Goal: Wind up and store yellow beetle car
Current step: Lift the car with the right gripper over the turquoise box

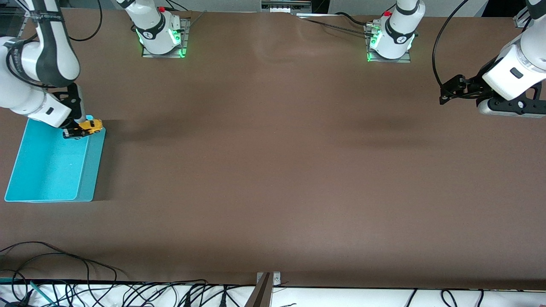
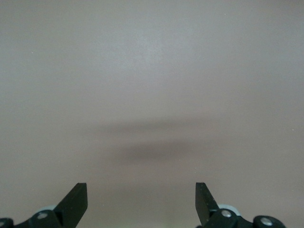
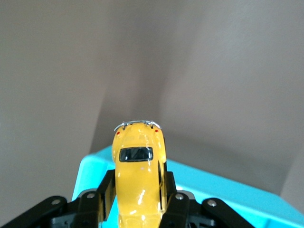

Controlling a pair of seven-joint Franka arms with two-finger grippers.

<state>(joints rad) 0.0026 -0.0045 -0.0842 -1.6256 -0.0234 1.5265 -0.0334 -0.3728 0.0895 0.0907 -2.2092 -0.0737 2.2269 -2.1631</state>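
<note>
1. My right gripper point(image 1: 79, 131) held the car point(image 1: 91, 125) clamped by its sides between both fingers point(image 3: 105, 197), over the corner of the bin point(image 1: 38, 187) at the right arm's end of the table.
2. In the front view the car sat at about 1 o'clock from the bin's centre, above the rim.
3. My left gripper point(image 1: 445, 91) waited with jaws wide, over bare table point(image 1: 273, 170).
4. Advised: carry the car inward toward 7 o'clock, clear of the rim, lower it, then release.
</note>
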